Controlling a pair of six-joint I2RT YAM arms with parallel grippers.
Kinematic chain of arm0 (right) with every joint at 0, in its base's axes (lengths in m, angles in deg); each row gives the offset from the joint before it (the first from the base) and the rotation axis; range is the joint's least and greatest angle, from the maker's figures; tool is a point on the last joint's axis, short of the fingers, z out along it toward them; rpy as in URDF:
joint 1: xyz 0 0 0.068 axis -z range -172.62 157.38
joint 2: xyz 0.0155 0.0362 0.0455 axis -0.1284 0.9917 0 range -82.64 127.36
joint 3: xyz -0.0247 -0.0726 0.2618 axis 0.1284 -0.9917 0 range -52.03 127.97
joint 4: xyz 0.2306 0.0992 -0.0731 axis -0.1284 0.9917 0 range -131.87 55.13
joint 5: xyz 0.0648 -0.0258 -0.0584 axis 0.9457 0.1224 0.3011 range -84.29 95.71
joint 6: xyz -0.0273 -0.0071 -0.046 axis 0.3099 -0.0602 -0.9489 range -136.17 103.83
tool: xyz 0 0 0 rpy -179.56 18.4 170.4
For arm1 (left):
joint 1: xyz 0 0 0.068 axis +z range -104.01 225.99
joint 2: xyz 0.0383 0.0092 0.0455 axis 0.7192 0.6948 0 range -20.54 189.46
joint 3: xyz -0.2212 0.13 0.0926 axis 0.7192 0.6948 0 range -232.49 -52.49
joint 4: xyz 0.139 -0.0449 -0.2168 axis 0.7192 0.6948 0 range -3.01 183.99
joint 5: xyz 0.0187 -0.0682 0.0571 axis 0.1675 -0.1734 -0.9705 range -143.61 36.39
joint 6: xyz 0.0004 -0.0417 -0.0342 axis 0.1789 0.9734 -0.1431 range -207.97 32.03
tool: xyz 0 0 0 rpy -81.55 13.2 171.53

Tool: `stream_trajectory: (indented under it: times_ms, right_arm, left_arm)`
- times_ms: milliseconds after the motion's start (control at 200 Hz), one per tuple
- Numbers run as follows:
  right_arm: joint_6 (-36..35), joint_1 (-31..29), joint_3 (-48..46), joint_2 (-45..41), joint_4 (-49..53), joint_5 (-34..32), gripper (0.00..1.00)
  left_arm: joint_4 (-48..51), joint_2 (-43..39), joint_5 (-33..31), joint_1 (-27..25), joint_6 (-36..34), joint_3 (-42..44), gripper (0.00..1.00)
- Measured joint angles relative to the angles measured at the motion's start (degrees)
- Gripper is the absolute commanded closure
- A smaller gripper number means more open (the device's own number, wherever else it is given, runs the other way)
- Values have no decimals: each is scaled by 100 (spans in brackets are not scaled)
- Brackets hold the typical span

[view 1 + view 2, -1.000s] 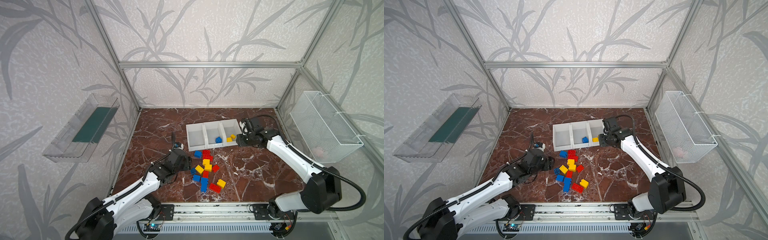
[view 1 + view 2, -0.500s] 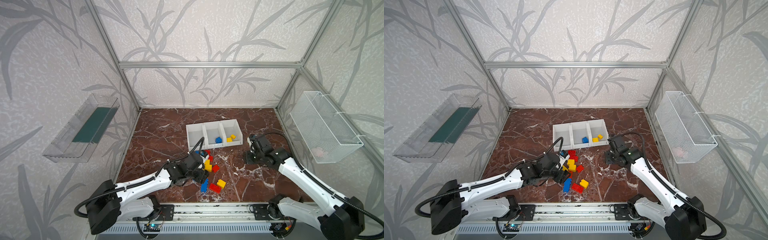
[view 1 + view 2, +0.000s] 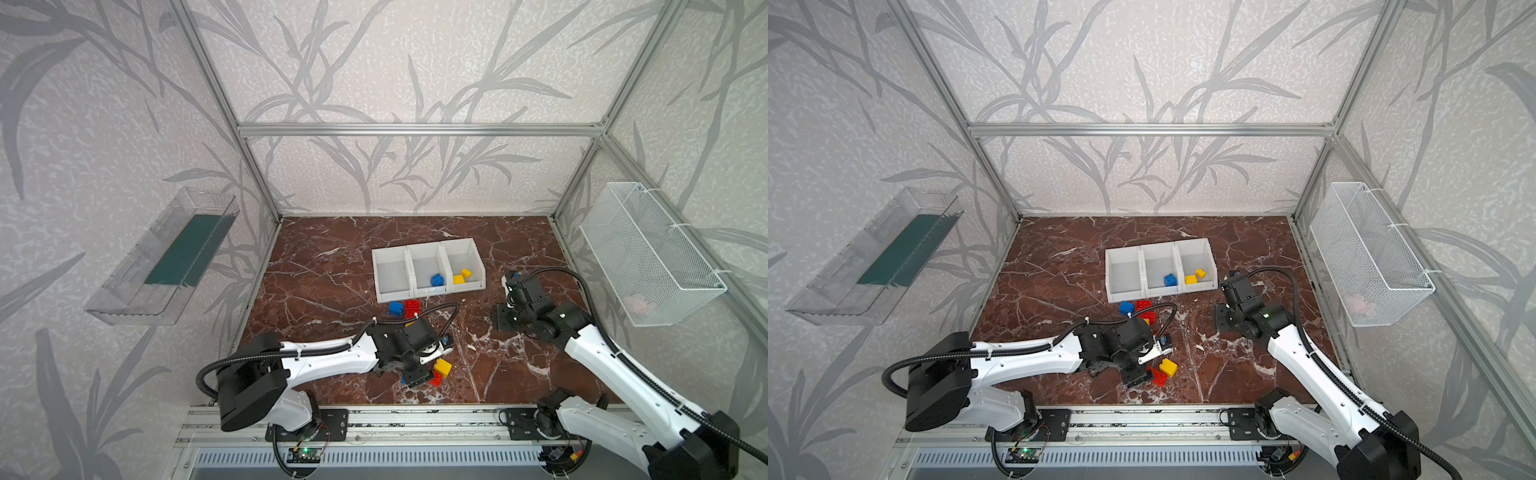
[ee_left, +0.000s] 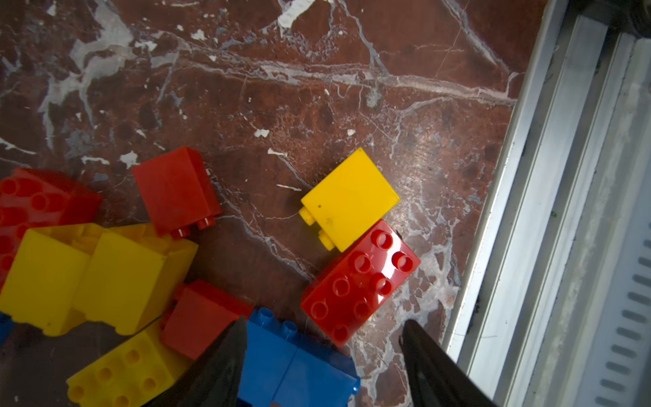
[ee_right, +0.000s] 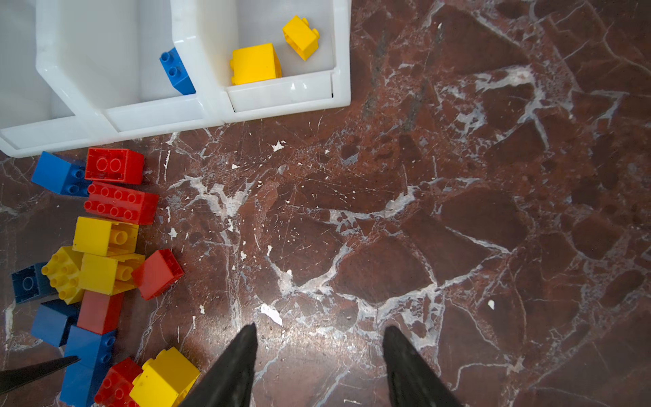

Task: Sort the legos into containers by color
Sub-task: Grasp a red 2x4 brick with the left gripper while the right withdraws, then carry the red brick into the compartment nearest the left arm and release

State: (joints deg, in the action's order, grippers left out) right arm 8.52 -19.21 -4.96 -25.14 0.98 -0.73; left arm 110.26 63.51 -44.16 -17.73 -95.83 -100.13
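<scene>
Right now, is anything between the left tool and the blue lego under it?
Nothing visible is. The left tool is open, with the blue lego between its jaws. A small red lego sits right beside the blue one, and an eight-stud red lego lies close ahead.

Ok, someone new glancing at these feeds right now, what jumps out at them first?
The heap of red, yellow and blue plastic lego bricks on the dark red marble tabletop, the open left gripper low over it. Behind it, the white three-compartment plastic bin holds one blue brick in the middle compartment and two yellow bricks in the right one. The right gripper hangs open over bare marble.
</scene>
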Motion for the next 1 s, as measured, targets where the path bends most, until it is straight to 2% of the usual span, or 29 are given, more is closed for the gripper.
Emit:
stream_trajectory:
  times_ms: [380,535,715,1000]
  right_arm:
    - [37,199,-111,-345,142,-15,41]
    - [48,214,-120,-358,162,-13,41]
    - [63,229,-120,-358,164,-13,41]
    - [83,258,-120,-422,212,-13,41]
  left_arm:
    - [181,922,74,-133,-728,-400,31]
    - [269,1141,105,-146,-879,-527,38]
    - [297,1292,90,-146,-981,-645,54]
    - [142,1318,-48,-146,-833,-667,69]
